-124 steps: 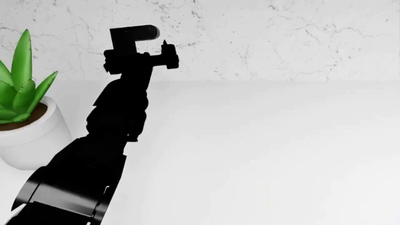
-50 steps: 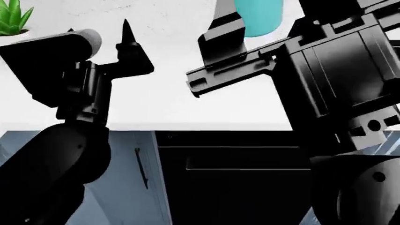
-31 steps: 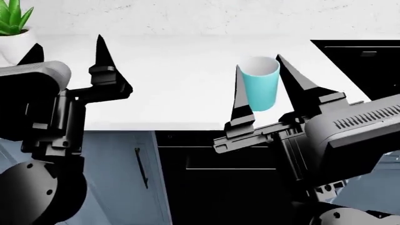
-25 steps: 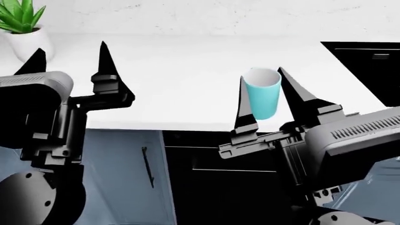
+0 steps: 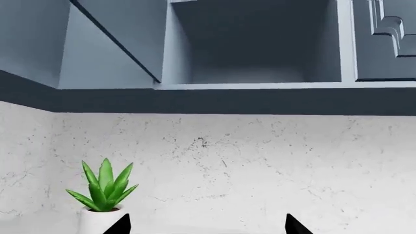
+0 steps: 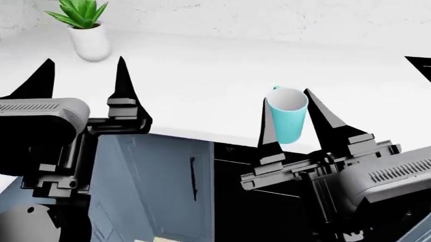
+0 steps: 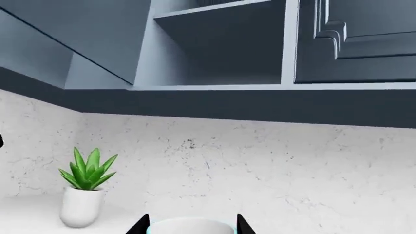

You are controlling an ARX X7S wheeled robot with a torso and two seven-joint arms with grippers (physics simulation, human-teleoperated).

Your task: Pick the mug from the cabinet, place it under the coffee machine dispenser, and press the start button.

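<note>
- Nearest in the head view, the robot's two black arms fill the lower part of the picture; the left end effector (image 6: 84,75) points up and away with its two pointed fingers spread wide and nothing between them.
- The right end effector (image 6: 291,121) holds the mug (image 6: 287,115), a light turquoise-blue cylinder with a white inside, standing upright; one black finger sits against each side of it, and its small loop handle shows at the rim on the far left side.
- Under the arms, a grey-blue lower cabinet door (image 6: 151,186) with a thin dark handle stands beside a black panel (image 6: 239,201).
- Beyond the mug, the white surface (image 6: 202,70) stretches back to a pale speckled wall (image 6: 269,15); whether the mug's base touches the surface cannot be told.
- At the far left of the surface, well apart from the mug, stands a white plant pot (image 6: 90,41) with spiky green leaves.
- At the right edge a black corner (image 6: 421,65) shows; what it belongs to cannot be told.
- In the right wrist view, the mug's white rim sits between the two fingertips; above the wall hangs an open upper cabinet (image 7: 221,44), grey-blue, its shelf bare.
</note>
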